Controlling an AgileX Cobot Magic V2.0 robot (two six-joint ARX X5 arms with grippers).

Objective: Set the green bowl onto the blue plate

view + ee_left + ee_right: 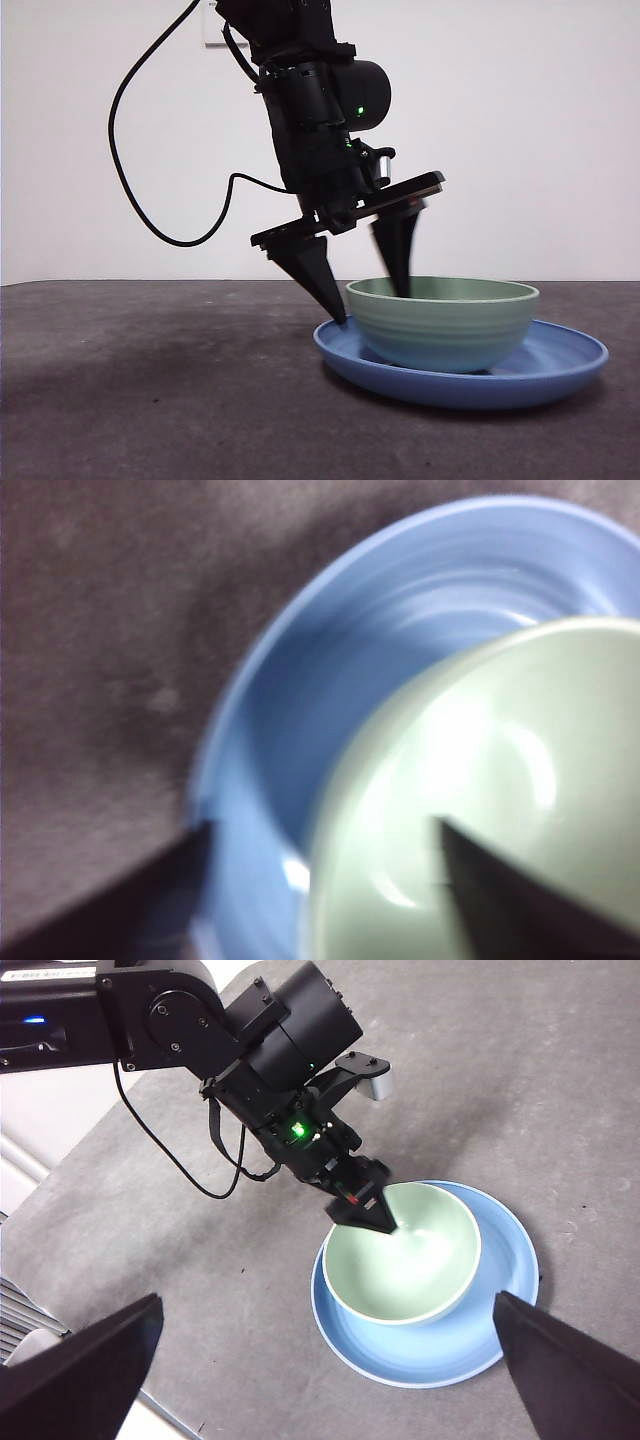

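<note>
Sitting on the dark counter (150, 400), the blue plate (560, 375) lies nearest the front view, wide and shallow, with the green bowl (445, 325) resting upright inside it, toward the plate's left part. The left claw (370, 290) comes down from above with its jaws spread, straddling the bowl's left rim: one jaw tip reaches down outside the bowl to the plate's left rim, the other dips inside the bowl. Whether either jaw touches the bowl wall cannot be told. Behind them a black cable (130, 150) loops before the white wall (540, 130). The right claw (320, 1360) hangs high above the counter, well apart, jaws spread wide and holding nothing.
</note>
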